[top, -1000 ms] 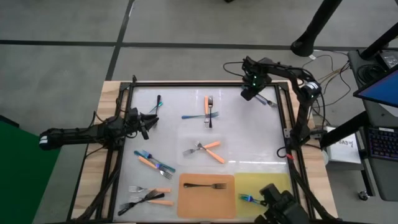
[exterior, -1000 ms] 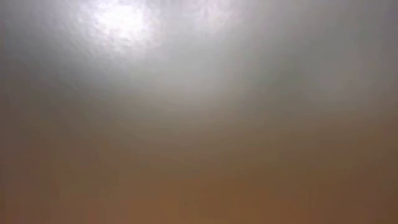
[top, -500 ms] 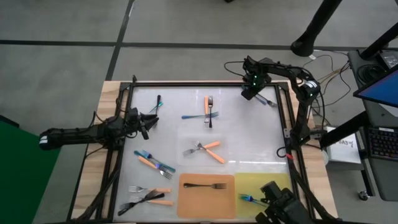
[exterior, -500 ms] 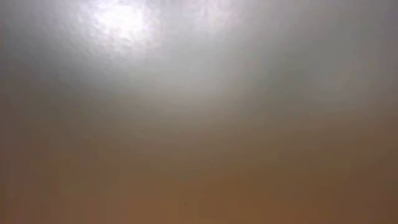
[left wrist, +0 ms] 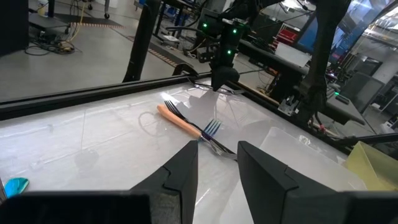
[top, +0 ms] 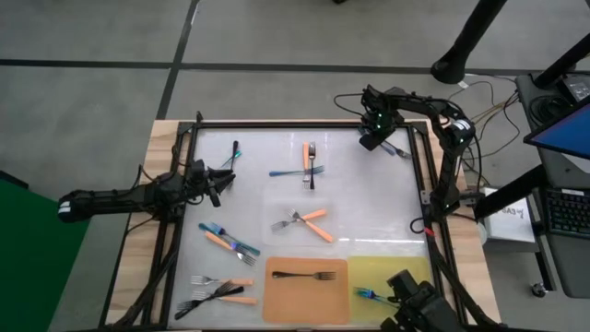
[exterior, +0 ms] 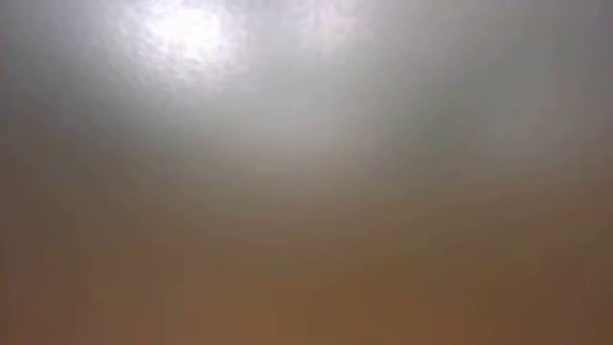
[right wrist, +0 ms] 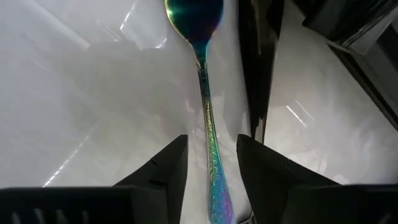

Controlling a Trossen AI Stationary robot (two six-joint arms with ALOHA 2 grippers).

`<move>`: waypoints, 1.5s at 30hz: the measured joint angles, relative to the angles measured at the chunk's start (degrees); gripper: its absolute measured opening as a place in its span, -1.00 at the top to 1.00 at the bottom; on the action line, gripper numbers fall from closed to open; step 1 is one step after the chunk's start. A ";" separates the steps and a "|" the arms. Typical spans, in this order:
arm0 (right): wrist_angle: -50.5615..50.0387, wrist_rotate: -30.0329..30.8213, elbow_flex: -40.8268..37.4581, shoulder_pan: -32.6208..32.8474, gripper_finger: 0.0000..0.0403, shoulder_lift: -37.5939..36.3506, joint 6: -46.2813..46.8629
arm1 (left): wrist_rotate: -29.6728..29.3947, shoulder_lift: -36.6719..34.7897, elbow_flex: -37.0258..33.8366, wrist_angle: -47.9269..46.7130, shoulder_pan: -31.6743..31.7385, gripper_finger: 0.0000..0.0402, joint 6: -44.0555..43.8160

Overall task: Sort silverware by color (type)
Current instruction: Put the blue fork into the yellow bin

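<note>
My right gripper (top: 371, 139) is at the table's far right corner, open and pointing down. Its fingers stand on either side of the handle of an iridescent spoon-like piece (right wrist: 208, 124) lying flat, with a gap showing on both sides. My left gripper (top: 218, 177) waits open at the table's left side, level, facing an orange-handled fork crossed with an iridescent fork (left wrist: 189, 124). More pieces lie scattered: a crossed pair (top: 309, 164), a pair (top: 309, 219) in the middle, another (top: 230, 242), and a cluster (top: 221, 290) at the near left.
An orange mat (top: 277, 300) at the near edge carries one black fork (top: 302, 275). The yellow mat (top: 396, 272) beside it carries an iridescent fork (top: 369, 294). A dark frame (top: 304, 123) rims the white table. A dark strip (right wrist: 254, 62) lies beside the spoon. The low view shows only blur.
</note>
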 joint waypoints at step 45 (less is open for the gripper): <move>-7.48 0.05 8.81 0.37 0.95 6.02 2.11 | 0.00 0.00 0.00 0.00 0.00 0.52 0.00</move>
